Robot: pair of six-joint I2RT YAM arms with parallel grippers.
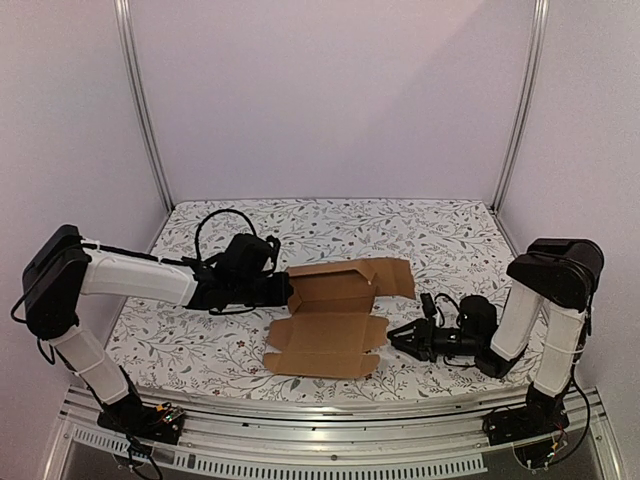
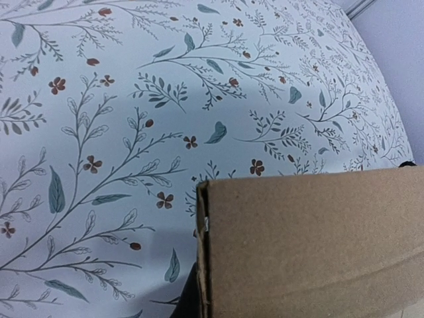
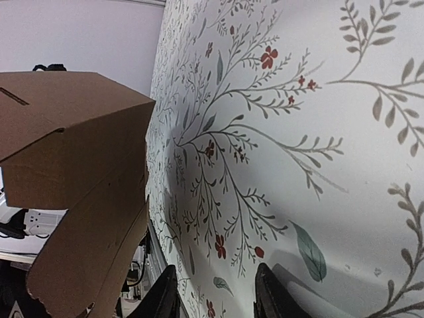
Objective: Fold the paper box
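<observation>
The paper box (image 1: 330,325) is a brown cardboard sheet lying partly folded at the table's near middle, with its back wall and a flap raised. My left gripper (image 1: 283,292) is at the raised wall's left end. In the left wrist view the folded cardboard edge (image 2: 203,252) sits in the jaws, with one dark finger (image 2: 189,298) pressed against it and the other hidden. My right gripper (image 1: 393,338) is open and empty, low over the cloth just right of the sheet. Its fingertips (image 3: 165,295) stand apart, with the cardboard (image 3: 73,152) to their left.
A floral tablecloth (image 1: 440,240) covers the table. Metal frame posts (image 1: 145,110) stand at the back corners before white walls. A metal rail (image 1: 330,420) runs along the near edge. A black cable (image 1: 212,222) loops above the left wrist.
</observation>
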